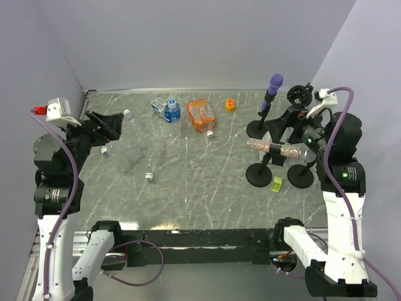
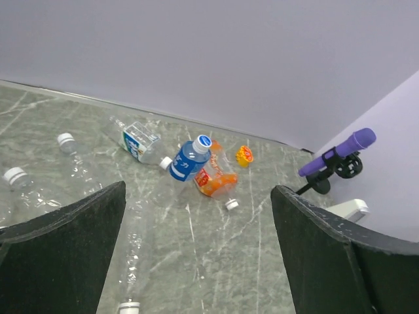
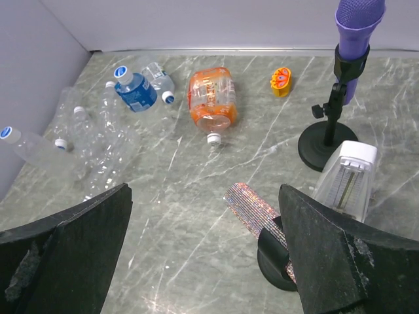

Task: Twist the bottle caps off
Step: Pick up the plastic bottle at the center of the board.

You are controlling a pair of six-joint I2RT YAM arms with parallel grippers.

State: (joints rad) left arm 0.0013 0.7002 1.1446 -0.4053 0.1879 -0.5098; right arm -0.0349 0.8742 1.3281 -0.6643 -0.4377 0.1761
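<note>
Left end effector [image 2: 198,196] hangs above the worktop [image 1: 188,200] with its fingers spread wide and nothing between them, well left of the orange-labelled bottle [image 1: 201,115], probably so it can drop onto whichever bottle is taken first. Clear bottles [image 2: 78,173] lie on their sides far left of that orange-labelled bottle, their white bottle caps [image 2: 65,139] screwed on. Just left of it is a blue-labelled bottle [image 1: 171,113] topped by a blue cap [image 2: 203,140]. The orange-labelled bottle itself lies flat, its white cap [image 1: 211,133] pointing toward the arms, which looks an easy reach. Right of it sits a small yellow-orange object [image 1: 230,105], then a purple-topped stand [image 1: 274,84]. Farther right, the right end effector [image 3: 204,196] is equally wide apart and empty. None of the caps looks unscrewed yet, and I judge one arm must pin a bottle's body while the other twists.
</note>
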